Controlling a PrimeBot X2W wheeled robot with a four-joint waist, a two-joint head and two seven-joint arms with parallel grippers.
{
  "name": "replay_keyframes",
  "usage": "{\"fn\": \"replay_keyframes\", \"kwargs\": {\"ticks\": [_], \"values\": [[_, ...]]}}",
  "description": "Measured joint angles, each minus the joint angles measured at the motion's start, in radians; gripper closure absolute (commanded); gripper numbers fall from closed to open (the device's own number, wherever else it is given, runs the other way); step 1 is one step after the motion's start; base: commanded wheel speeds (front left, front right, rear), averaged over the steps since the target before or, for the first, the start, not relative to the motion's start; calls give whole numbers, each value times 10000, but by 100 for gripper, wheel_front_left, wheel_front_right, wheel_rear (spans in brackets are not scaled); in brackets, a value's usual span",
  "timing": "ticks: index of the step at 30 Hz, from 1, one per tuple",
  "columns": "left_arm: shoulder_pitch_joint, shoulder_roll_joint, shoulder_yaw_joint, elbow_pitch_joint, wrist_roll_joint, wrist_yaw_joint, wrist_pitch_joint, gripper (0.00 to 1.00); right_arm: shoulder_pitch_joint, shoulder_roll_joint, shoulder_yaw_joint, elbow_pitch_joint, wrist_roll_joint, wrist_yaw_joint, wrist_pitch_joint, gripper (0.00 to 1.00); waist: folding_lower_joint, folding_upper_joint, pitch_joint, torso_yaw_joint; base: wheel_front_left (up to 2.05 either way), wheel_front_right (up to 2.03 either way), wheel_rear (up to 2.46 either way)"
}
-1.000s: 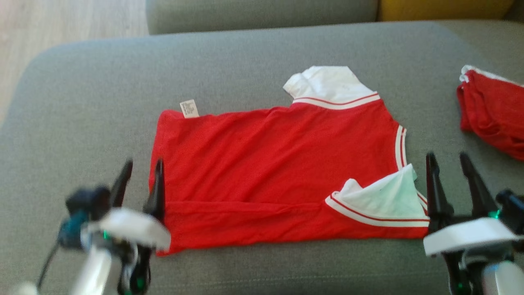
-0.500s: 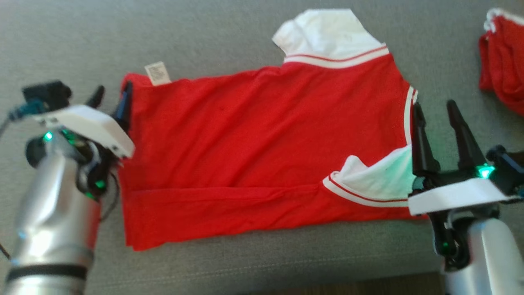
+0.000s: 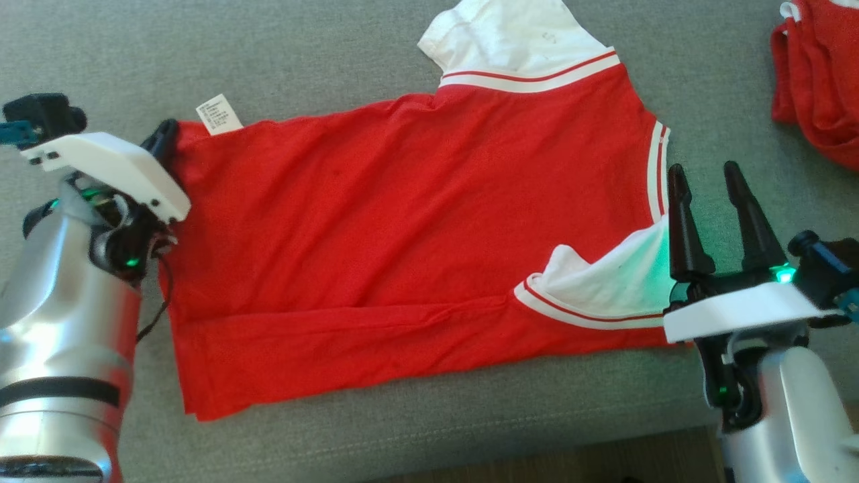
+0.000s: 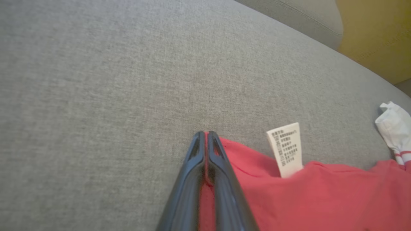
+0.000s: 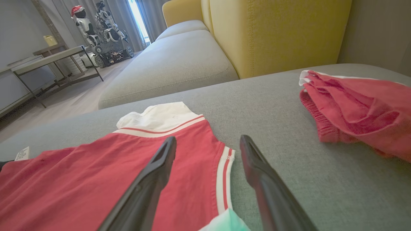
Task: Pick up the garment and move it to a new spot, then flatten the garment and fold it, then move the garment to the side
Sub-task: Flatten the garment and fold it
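The left pincer (image 4: 205, 134) is clamped tight on a corner of the red garment (image 3: 402, 228), beside its white label (image 4: 285, 149). The right pincer (image 3: 701, 173) gapes wide, empty, at the garment's 3 o'clock edge. The garment lies flat on the grey sofa cushion (image 3: 322, 54).

A crumpled red cloth (image 3: 815, 80) lies at two o'clock on the grey sofa cushion (image 3: 335, 54); a yellow backrest (image 5: 282, 32) stands behind, at one o'clock.
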Motion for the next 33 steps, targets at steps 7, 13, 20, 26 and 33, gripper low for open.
{"fn": "replay_keyframes", "kwargs": {"ticks": [7, 13, 20, 26, 33], "values": [[113, -267, -639, 23, 140, -42, -662, 100, -422, 0, -182, 176, -38, 2, -4, 0, 0, 0, -213, 230, 0, 0, 0], [177, -192, -715, -58, 349, -42, -1647, 100, -1100, -6, -311, 569, -100, 2, 23, 0, 0, 0, -299, 392, 0, 0, 0], [-217, -529, -1020, -309, 431, -42, -2332, 100, -3368, -838, -550, 2107, 318, 2, 690, 0, 0, 0, -158, 909, 0, 0, 0], [-1033, -1087, -1315, -418, 449, -44, -2792, 100, -5745, -1743, -144, 4337, 587, 2, 1712, 0, 0, 0, 254, 1631, 0, 0, 0], [-1366, -1509, -2023, -447, 328, -46, -3080, 100, -7447, -2247, 1271, 7051, 575, 0, 3187, 0, 0, 0, 768, 2541, 0, 0, 0]]}}
